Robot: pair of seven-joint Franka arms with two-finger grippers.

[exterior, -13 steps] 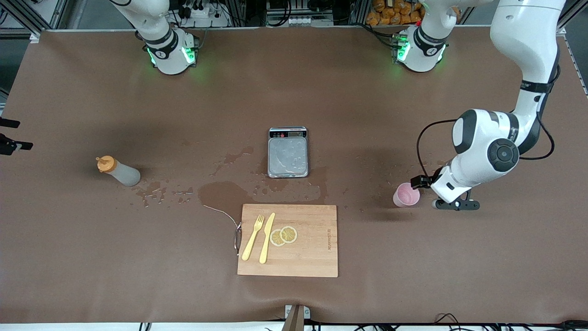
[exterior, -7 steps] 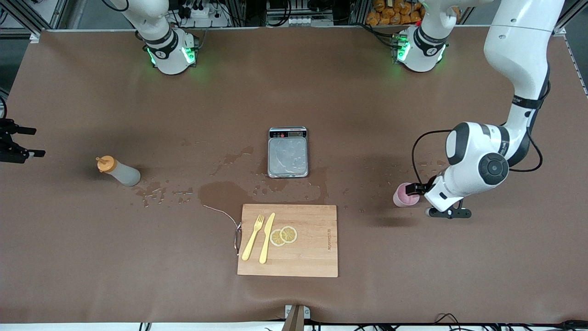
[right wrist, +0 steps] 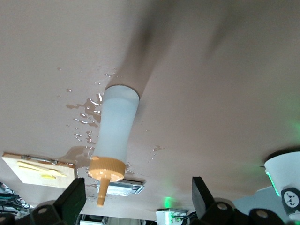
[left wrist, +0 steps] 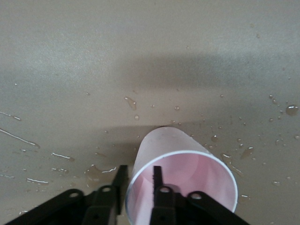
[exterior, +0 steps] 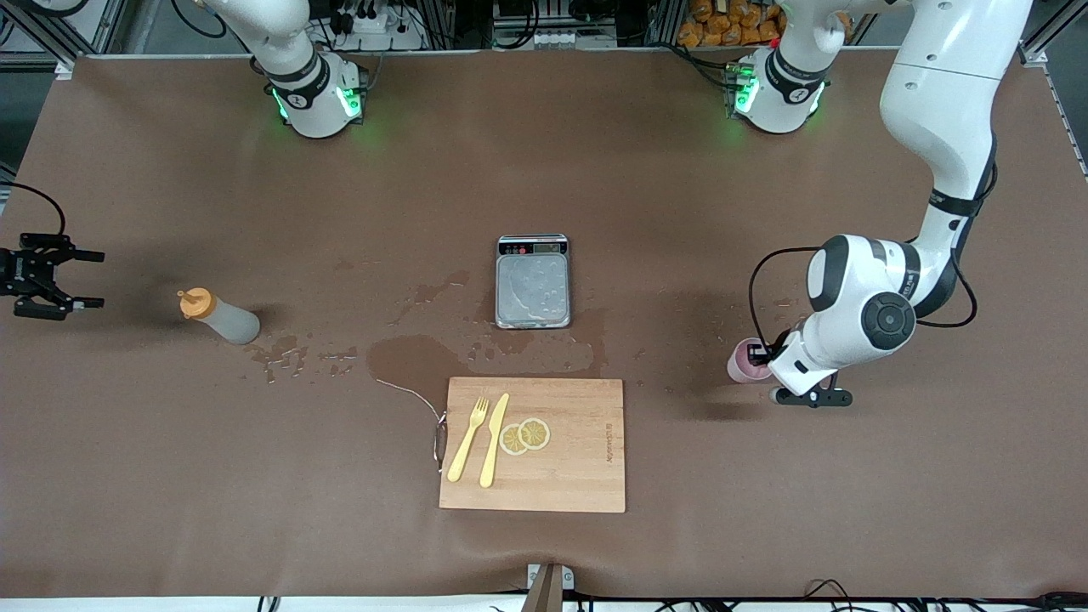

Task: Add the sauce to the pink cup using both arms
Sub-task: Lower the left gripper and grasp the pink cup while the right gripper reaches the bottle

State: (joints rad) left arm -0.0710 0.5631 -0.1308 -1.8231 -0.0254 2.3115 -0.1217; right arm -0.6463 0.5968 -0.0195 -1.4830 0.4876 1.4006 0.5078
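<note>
The pink cup point(exterior: 741, 364) stands upright toward the left arm's end of the table. My left gripper point(exterior: 759, 357) is at its rim. In the left wrist view the left gripper point(left wrist: 139, 168) straddles the wall of the pink cup point(left wrist: 187, 173): one finger is outside against it, the other inside a little off it, so it is narrowly open. The sauce point(exterior: 223, 319), a whitish bottle with an orange cap, stands upright near the right arm's end. My right gripper point(exterior: 95, 278) hangs open beside it, well apart. In the right wrist view the right gripper point(right wrist: 137, 187) faces the sauce point(right wrist: 119, 126).
A steel-topped scale point(exterior: 532, 285) sits mid-table. Nearer the front camera lies a wooden cutting board point(exterior: 578, 476) with a yellow fork, knife and lemon slices. Wet patches and drops point(exterior: 408, 353) spread between the bottle, scale and board. A thin wire point(exterior: 412, 393) lies beside the board.
The left arm slid its gripper onto the cup's rim and its jaws narrowed around the wall. The right gripper came in from the table's end toward the bottle.
</note>
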